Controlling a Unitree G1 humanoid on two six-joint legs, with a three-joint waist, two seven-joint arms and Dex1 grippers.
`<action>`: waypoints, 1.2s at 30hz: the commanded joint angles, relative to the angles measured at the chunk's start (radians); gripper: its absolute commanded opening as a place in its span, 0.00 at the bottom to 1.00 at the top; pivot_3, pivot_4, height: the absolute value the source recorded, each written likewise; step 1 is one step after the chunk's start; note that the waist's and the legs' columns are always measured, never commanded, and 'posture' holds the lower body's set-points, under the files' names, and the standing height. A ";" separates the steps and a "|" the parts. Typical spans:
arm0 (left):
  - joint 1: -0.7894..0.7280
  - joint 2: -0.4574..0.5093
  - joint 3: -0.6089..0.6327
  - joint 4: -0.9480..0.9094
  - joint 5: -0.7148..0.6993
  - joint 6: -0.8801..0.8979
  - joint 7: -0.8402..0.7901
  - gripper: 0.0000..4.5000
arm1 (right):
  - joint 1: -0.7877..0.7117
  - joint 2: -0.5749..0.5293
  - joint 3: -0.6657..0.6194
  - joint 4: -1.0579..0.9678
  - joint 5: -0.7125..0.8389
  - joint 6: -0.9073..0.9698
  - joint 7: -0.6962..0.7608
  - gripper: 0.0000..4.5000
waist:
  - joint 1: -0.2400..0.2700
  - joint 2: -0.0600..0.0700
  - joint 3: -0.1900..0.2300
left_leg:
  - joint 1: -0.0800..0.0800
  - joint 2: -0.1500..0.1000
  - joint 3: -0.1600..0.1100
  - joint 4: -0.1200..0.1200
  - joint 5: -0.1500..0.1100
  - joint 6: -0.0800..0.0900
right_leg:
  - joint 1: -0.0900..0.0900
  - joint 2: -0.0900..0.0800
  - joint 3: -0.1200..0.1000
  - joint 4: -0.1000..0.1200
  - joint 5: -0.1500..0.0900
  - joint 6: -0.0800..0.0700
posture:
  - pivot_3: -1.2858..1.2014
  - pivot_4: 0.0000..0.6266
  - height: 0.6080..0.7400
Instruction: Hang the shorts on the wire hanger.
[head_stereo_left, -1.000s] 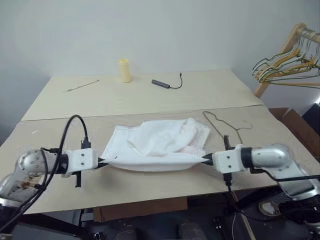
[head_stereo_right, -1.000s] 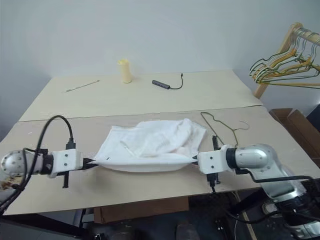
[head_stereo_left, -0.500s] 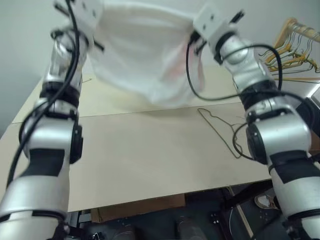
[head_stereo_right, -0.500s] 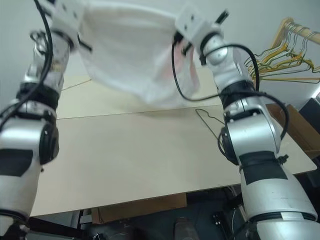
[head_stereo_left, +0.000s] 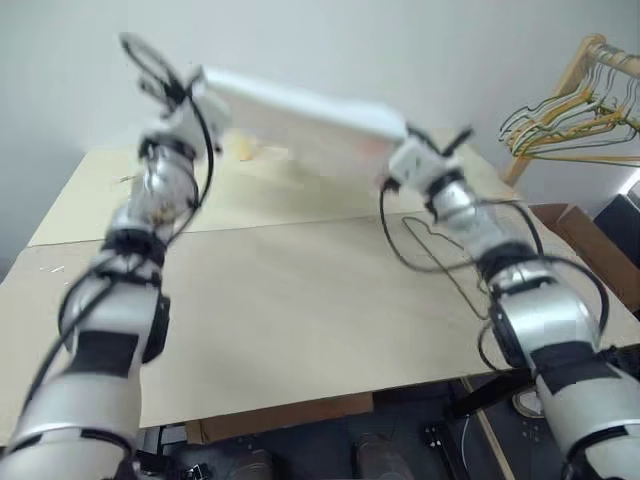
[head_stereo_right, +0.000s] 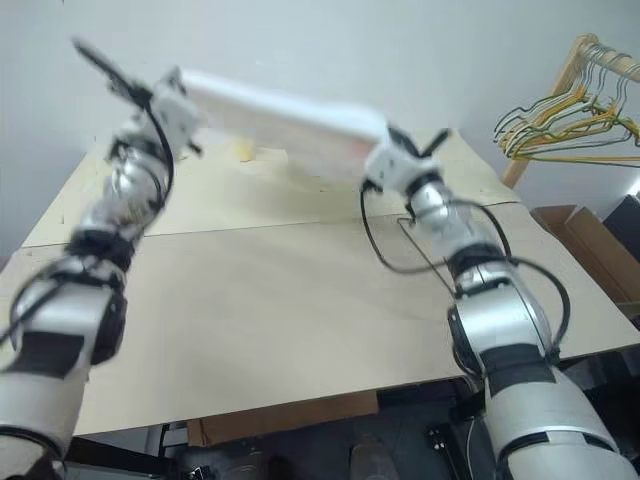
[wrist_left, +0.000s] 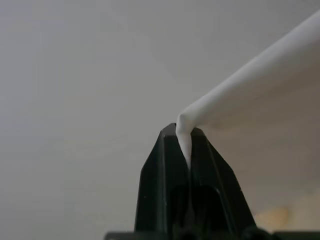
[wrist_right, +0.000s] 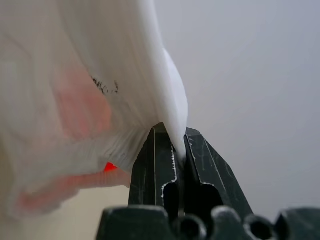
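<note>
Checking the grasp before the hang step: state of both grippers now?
Left gripper: shut on the shorts, pinching an edge.
Right gripper: shut on the shorts, pinching the opposite edge.

The shorts are motion-blurred, their shape indistinct.

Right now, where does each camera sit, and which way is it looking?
Left eye, on the head: looks down over the table; both arms stretch the shorts in the air over the back of the table.
Right eye: same scene.
Left wrist: along the left gripper, clamped on white cloth.
Right wrist: along the right gripper, clamped on the pink-stained edge.
All share the shorts.
</note>
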 joint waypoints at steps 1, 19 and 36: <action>0.207 0.052 0.061 -0.344 -0.122 0.072 -0.154 0.00 | 0.068 -0.073 0.060 -0.037 -0.057 -0.125 0.074 0.00 | -0.015 0.000 0.000 | 0.000 0.000 -0.001 0.001 0.000 0.000 | 0.000 0.000 0.000 0.001 0.000 0.000 | 0.47 0.03 1.00; 1.154 0.681 0.277 -1.387 -0.467 0.626 -1.073 0.00 | 0.228 -0.225 0.257 -0.228 -0.291 -0.365 0.189 0.00 | -0.029 -0.002 0.004 | 0.046 0.007 -0.007 -0.003 -0.007 0.002 | 0.036 0.003 0.007 0.008 -0.007 -0.005 | 0.47 0.03 1.00; 1.436 0.638 0.441 -1.588 -0.593 0.611 -1.312 0.00 | 0.481 -0.375 0.192 -0.544 -0.069 -0.394 0.408 0.00 | -0.029 -0.003 0.005 | 0.045 0.007 -0.006 -0.003 -0.011 0.007 | 0.035 0.003 0.009 0.007 -0.012 -0.007 | 0.46 0.05 1.00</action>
